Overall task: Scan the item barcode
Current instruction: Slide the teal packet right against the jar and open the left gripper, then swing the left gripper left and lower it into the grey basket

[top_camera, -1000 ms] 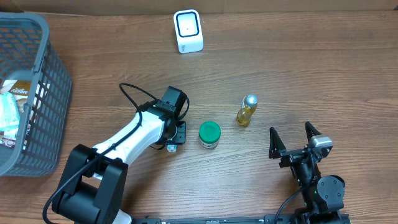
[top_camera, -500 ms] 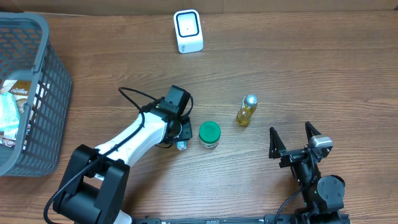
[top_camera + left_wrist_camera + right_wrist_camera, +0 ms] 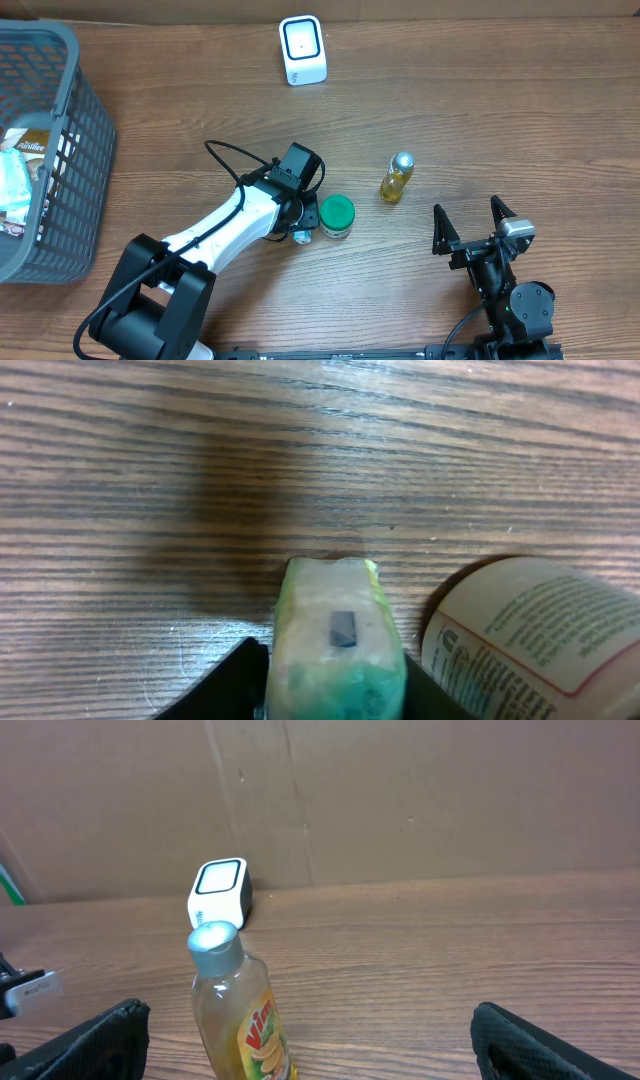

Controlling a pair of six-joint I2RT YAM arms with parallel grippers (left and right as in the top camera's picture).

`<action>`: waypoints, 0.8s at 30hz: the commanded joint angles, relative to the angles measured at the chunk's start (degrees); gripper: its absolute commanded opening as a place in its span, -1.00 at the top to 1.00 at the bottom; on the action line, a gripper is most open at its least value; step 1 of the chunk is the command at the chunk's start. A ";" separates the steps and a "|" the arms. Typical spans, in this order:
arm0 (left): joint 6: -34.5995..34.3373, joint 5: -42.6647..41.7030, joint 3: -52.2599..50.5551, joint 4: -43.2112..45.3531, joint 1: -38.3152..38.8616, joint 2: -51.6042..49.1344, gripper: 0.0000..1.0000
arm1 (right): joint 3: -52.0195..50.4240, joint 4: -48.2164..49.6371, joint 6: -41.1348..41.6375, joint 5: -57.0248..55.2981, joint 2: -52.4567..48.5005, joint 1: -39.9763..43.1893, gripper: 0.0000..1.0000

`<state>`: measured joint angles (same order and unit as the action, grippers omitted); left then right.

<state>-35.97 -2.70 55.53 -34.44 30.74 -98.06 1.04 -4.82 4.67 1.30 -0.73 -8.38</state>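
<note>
**Pale green block [image 3: 335, 645] in the left jaws, scanner off at twelve o'clock**

Far out at nine o'clock sits the grey basket [image 3: 92, 140], a plastic lattice with packets inside, and it plays no part just now. Moving right, we reach the left gripper [image 3: 299, 231] low over the wood-grain table [image 3: 520, 100]. Its jaws are partly closed and pinch the pale green block on both flanks. The wrist view shows a rounded, waxy-looking lump, cream at the top and greener lower down, with one small dark rectangle on its face. I can't make out a barcode on it.

Straight up at twelve o'clock from that gripper stands the scanner [image 3: 302, 50], well apart. It is white, glossy and round-cornered, with a dark window.

Just beside the block, at three o'clock, is the jar [image 3: 337, 215], with a round green lid and a paper label of fine print edged in red. That's the hazard, I'd say. The block should come up clear before it swings away, or the jar gets nudged.

The block looks soft, so a gentle squeeze should be enough. The coded face also has to be turned square to the scanner window, not towards the fingers.

Further right stands the bottle [image 3: 397, 177], clear plastic with yellow liquid and a silver cap, upright and untouched. At five o'clock the right gripper [image 3: 466, 207] waits with its jaws spread wide and nothing between them.
</note>
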 commanded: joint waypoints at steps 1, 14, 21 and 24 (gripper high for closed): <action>-0.44 1.22 0.61 0.02 0.02 -0.31 -0.08 | -0.59 0.13 0.04 0.26 0.57 -0.11 -1.00; 2.82 1.20 4.50 -0.42 -0.68 -0.28 -0.40 | -0.59 0.13 0.04 0.26 0.57 -0.11 -1.00; 4.74 3.06 9.27 -3.32 -1.70 -0.28 -0.43 | -0.59 0.13 0.04 0.26 0.57 -0.11 -1.00; 5.40 5.27 12.37 -5.84 -2.58 -0.26 -0.48 | -0.59 0.13 0.04 0.26 0.57 -0.11 -1.00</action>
<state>-32.45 -0.36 64.60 -39.29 29.08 -98.06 1.04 -4.80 4.71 1.28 -0.73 -8.38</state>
